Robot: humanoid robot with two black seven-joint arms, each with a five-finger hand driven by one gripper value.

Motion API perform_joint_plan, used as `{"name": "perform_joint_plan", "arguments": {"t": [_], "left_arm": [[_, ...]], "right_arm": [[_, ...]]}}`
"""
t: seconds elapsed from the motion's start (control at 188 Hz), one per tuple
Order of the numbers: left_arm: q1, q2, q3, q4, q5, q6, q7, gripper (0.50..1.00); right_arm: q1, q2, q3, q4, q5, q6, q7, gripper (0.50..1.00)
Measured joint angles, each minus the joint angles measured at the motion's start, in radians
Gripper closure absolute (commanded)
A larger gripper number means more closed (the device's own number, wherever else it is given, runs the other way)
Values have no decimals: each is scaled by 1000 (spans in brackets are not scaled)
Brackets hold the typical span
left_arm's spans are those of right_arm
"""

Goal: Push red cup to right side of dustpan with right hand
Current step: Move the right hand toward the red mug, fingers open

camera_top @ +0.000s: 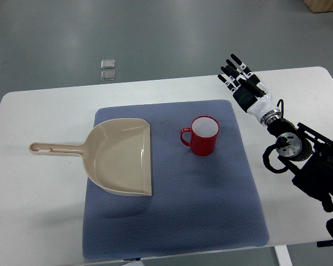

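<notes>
A red cup (202,136) with a white inside stands upright on the blue mat (172,221), its handle pointing left toward the dustpan. The beige dustpan (119,157) lies on the mat's left part, its handle reaching left over the white table (39,199). The cup is a short gap right of the dustpan's open edge. My right hand (240,74) hovers over the table beyond the mat's far right corner, fingers spread and straight, holding nothing. It is well apart from the cup. The left arm is out of view.
My right arm's black joints and cables (299,155) reach in over the table's right edge. Two small clear objects (107,68) lie on the grey floor beyond the table. A wooden box corner (324,5) shows at top right.
</notes>
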State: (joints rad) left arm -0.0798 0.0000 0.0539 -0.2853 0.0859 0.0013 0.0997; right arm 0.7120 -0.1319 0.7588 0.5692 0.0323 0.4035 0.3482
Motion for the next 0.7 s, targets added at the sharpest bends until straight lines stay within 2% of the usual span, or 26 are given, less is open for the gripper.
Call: {"name": "perform_joint_plan", "arguments": {"t": [0.229, 0.372, 0.521, 0.702], "left_arm": [[0, 0, 1, -3, 0, 0, 0, 500], [0, 0, 0, -3, 0, 0, 0, 500], [0, 0, 0, -3, 0, 0, 0, 500], [0, 0, 1, -6, 0, 0, 0, 500]], "right_arm": [[3, -1, -3, 0, -20, 30, 0, 566], [3, -15, -19, 1, -132, 112, 0, 566], [3, -94, -45, 36, -366, 196, 3, 566], [3, -209, -51, 113, -672, 207, 38, 566]]}}
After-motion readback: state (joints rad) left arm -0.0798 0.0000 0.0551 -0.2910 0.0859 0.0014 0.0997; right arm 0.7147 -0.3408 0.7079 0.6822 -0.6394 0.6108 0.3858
